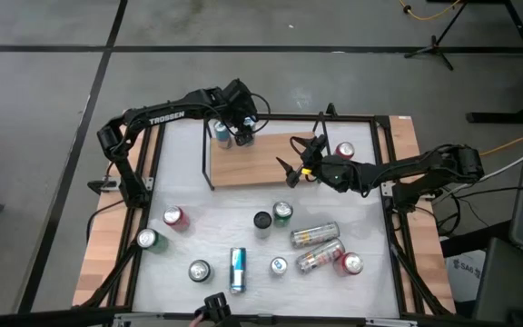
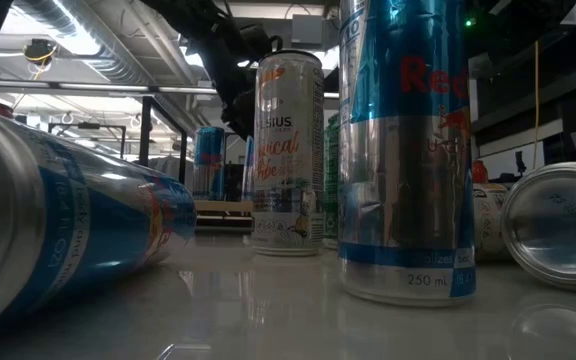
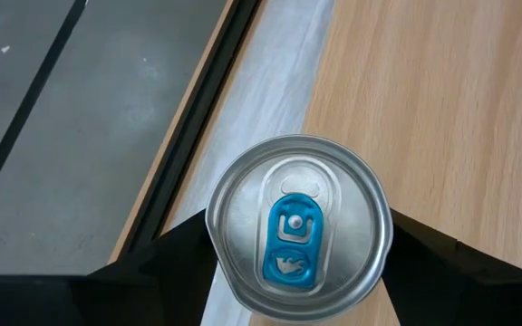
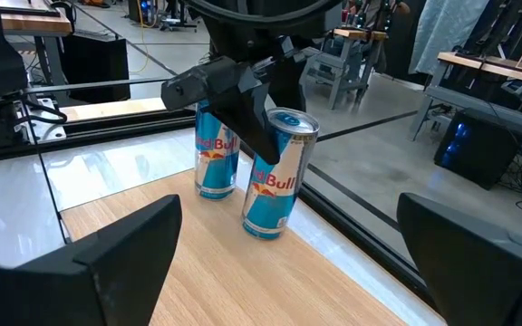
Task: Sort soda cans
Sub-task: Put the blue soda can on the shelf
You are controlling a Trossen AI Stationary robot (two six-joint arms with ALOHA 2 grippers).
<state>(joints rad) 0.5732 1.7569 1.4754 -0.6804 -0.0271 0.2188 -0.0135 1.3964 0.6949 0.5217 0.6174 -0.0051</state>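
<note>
Placing a blue-and-silver can [image 4: 275, 172] on the far-left wooden board [image 1: 252, 163]: left pincer [image 4: 238, 104] straddles it, grip w/ fingers can't be told. Next: release, lift clear. Right pincer [image 1: 296, 156] waits nearby, apart.

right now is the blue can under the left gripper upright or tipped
Upright. The blue can stands on its base on the wooden board, silver top up, with the left gripper straddling it.

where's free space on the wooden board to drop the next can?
Bare: the wooden board between the two blue cans under the left claw at its back-left corner and the open right claw. Crowded: front white table, with upright and lying cans.
</note>
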